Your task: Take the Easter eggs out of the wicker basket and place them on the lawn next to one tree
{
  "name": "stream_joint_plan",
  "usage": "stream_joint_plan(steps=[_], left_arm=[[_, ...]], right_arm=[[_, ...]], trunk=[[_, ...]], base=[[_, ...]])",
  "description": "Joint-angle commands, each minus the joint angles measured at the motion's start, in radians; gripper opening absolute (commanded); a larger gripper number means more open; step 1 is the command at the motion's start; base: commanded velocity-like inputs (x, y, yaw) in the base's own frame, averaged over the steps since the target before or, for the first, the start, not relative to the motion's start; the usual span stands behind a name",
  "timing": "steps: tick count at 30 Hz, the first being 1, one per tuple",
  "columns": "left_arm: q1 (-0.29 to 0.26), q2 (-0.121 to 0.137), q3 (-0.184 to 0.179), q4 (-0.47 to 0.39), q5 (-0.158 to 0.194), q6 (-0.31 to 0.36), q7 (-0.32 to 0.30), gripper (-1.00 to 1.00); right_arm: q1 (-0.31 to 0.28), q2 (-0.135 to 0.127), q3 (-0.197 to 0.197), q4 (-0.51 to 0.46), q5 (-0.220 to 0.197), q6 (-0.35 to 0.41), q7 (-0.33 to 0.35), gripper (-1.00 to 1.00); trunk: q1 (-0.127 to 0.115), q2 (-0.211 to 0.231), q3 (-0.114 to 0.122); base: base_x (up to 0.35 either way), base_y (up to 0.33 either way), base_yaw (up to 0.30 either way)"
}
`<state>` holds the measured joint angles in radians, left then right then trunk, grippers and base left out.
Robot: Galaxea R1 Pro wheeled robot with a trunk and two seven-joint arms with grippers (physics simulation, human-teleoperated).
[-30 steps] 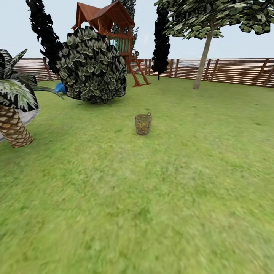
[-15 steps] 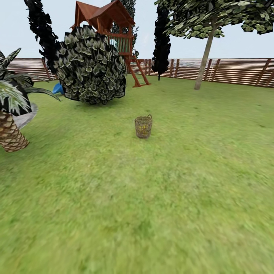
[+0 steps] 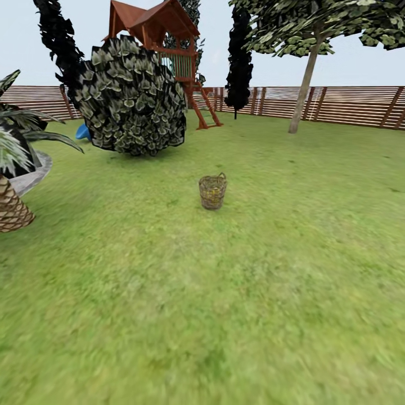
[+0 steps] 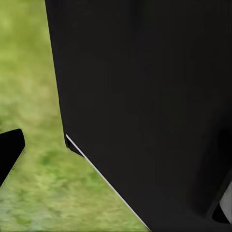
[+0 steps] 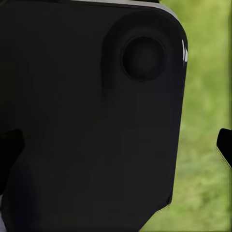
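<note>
**Wicker basket alone on open lawn**

No writing can be read anywhere. The wicker basket (image 3: pixel 212 192) stands upright mid-lawn (image 3: pixel 236 292), yellow showing through its weave, with wide bare grass on every side. The round bush (image 3: pixel 132 95) lies far left, the pale-trunked tree (image 3: pixel 302 90) far right by the fence (image 3: pixel 349 105). Dark housings block both wrist views; neither end effector's state can be told.

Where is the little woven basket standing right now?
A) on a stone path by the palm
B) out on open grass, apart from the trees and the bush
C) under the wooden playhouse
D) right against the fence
B: in the head view the wicker basket stands upright on the lawn with bare grass all round it, well short of the round bush and the pale-trunked tree.
</note>
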<state>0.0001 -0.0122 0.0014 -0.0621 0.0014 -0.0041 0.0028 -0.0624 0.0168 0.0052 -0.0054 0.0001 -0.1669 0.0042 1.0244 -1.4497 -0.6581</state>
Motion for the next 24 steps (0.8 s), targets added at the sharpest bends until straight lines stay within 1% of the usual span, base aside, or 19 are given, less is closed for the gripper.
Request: stream_joint_plan(steps=[1, 24], left_arm=[[0.0, 0.0, 0.0, -0.001, 0.0, 0.0, 0.0, 1.0], [0.0, 0.0, 0.0, -0.001, 0.0, 0.001, 0.0, 1.0]], right_arm=[[-0.001, 0.0, 0.0, 0.001, 0.0, -0.003, 0.001, 1.0], [-0.001, 0.002, 0.001, 0.004, 0.008, -0.003, 0.0, 1.0]], trunk=[[0.001, 0.0, -0.001], [0.001, 0.0, -0.001]], base=[[0.339, 0.0, 0.0], [0.34, 0.0, 0.0]])
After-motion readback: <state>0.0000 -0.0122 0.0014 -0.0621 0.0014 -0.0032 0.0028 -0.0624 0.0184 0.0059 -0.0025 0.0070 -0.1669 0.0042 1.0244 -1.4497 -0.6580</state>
